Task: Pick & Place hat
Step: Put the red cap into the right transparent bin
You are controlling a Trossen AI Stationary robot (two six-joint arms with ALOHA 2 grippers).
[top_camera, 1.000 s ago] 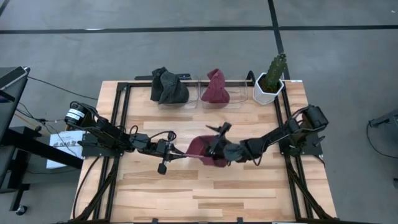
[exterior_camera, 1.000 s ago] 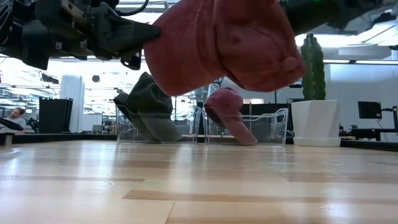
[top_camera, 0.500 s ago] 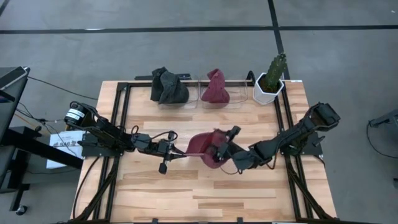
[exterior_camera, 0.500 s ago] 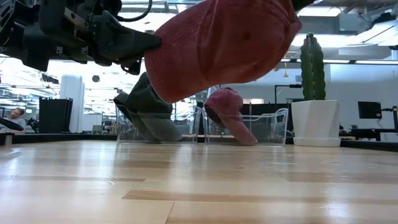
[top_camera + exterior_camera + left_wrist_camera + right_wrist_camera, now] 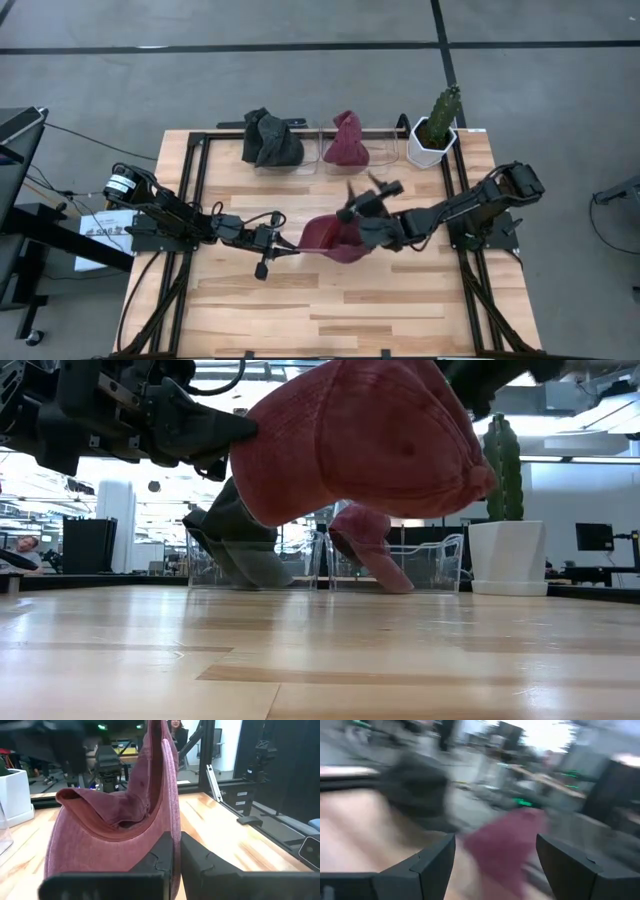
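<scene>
A maroon hat [image 5: 330, 238] hangs in the air over the middle of the table, well clear of the wood in the low view [image 5: 370, 440]. My left gripper [image 5: 290, 246] reaches in level from the table's left and is shut on the hat's left edge. My right gripper [image 5: 367, 198] stands open at the hat's right side, its fingers pointing toward the far edge with nothing between them. In the left wrist view the hat [image 5: 115, 815] rises from the fingers with its hollow inside showing. My left gripper pinches the hat's cloth edge [image 5: 170, 827] between its two shut fingers, coming level from the table's left. The hat stands up and out past the fingertips, lifted clear of the table. Whether my right gripper's body touches the hat's right side, I cannot tell.
Two clear bins stand at the far edge, one with a dark grey hat [image 5: 270, 140], one with another maroon hat [image 5: 346, 142]. A cactus in a white pot [image 5: 437, 130] stands at the far right. Black frame rails [image 5: 195, 200] run along both sides. Bare wood lies toward the near edge.
My right gripper has risen and turned, and its open fingers have swung away from the hat toward the table's far edge. The hat's right part has shifted and tipped with that move, while the end in my left gripper has stayed in place.
</scene>
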